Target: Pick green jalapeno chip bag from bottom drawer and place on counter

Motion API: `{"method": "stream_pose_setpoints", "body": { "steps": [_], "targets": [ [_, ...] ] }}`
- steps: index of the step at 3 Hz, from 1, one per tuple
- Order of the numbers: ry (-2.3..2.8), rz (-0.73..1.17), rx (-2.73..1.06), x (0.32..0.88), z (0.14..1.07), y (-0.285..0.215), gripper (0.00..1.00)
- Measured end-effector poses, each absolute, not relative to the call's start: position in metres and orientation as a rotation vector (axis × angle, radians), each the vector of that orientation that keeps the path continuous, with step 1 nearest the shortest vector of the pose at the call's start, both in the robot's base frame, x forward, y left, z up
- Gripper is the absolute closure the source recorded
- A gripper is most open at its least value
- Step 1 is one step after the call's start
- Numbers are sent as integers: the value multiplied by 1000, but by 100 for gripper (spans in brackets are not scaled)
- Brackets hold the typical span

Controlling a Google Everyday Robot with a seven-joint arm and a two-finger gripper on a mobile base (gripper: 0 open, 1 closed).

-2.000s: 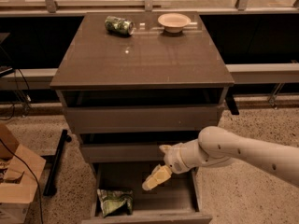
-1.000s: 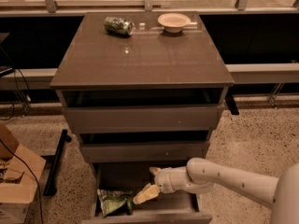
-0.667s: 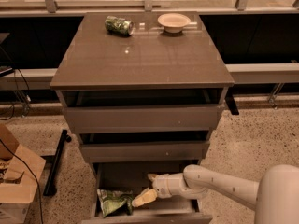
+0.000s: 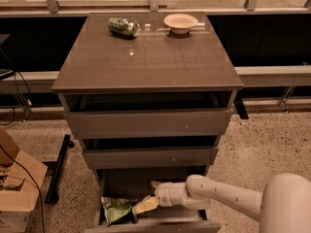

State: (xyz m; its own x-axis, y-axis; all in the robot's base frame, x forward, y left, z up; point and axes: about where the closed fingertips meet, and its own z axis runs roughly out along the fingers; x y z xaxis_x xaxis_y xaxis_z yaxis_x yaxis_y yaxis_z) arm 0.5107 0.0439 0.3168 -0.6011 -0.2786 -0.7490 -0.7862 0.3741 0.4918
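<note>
Gripper (image 4: 145, 206) is down inside the bottom drawer (image 4: 146, 225), close to its front edge, its tip right against the right side of the green jalapeno chip bag (image 4: 115, 208). The bag lies crumpled in the drawer's front-left corner. Spread, or closed on it? Spread. That bag looks light, soft and slick, so the foil will likely buckle and slide rather than resist. I'd judge a pinch on a raised fold or the bunched right edge the best hold, not the flat face. Squeeze gently, since chips break. Up top, the counter (image 4: 146, 62) carries a green can (image 4: 122, 26) near its back-left corner and a bowl (image 4: 180, 21) by the back edge.
</note>
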Motion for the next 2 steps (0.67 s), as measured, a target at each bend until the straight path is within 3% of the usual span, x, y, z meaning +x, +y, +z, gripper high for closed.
{"method": "stream_pose_setpoints", "body": {
  "steps": [2],
  "targets": [
    [2227, 1019, -875, 533, 245, 90, 0]
  ]
}}
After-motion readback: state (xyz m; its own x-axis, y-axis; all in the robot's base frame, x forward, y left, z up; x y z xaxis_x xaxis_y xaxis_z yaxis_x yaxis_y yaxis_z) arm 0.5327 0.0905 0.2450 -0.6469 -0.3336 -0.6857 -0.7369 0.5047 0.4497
